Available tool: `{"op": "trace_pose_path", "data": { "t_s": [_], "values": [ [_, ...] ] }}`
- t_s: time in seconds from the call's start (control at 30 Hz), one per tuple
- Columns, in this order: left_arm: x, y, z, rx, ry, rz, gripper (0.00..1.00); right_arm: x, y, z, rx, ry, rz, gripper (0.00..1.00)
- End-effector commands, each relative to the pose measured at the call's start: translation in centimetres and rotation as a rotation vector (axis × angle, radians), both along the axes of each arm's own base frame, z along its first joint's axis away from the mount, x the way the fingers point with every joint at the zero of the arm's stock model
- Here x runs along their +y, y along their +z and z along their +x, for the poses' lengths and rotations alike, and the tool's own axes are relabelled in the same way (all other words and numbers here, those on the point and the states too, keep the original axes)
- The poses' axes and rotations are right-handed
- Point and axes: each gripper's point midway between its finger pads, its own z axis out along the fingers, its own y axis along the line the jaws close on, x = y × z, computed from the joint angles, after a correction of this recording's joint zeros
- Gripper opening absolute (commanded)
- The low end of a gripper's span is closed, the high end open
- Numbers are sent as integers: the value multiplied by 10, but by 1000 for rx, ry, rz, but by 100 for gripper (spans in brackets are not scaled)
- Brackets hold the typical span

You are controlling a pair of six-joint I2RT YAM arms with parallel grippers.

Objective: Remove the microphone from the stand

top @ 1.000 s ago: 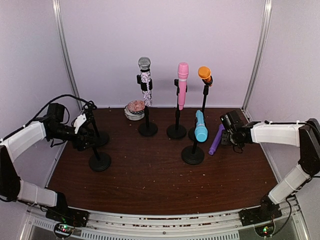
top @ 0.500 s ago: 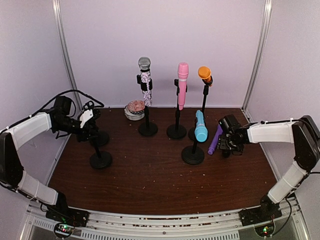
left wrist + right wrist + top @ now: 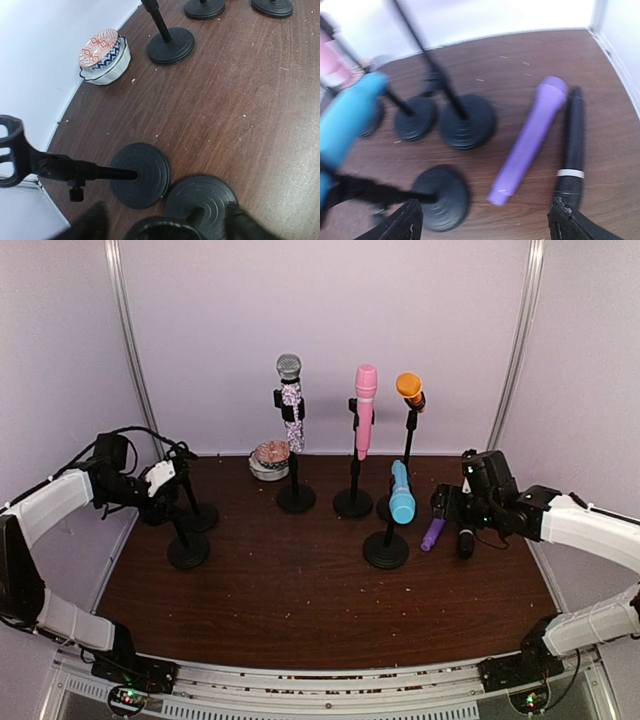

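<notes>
Right wrist view: end effector [image 3: 484, 212] wide apart; now back from the purple microphone [image 3: 527, 140]

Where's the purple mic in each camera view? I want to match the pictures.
Top external: the purple mic lies flat on the table, right of centre.
Left wrist: not in it.
Right wrist: it lies diagonally, centre-right.
Shared landmark: the black mic, lying just right of the purple one in both views.
</notes>
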Motion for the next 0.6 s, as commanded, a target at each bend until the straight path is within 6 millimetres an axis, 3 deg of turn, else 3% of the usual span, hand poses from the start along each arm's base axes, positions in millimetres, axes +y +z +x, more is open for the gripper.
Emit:
{"op": "trace_pose_path", "data": {
  "t_s": [0.0, 0.2, 0.33, 0.4, 0.57],
  "values": [
    [3, 29, -15, -32, 33, -10, 97, 47, 48, -25, -133, 178, 25, 89],
    [-10, 69, -64, 44, 1, -103, 98, 81, 98, -72, -277, 289, 62, 94],
    [-18, 94, -83, 39, -16, -148, 98, 99, 131, -93, -330, 286, 105, 95],
    [-21, 102, -86, 35, -19, -179, 98, 113, 140, -94, -336, 288, 94, 96],
    [-33, 108, -89, 69, -44, -231, 96, 140, 132, -77, -258, 265, -50, 97]
  ]
}}
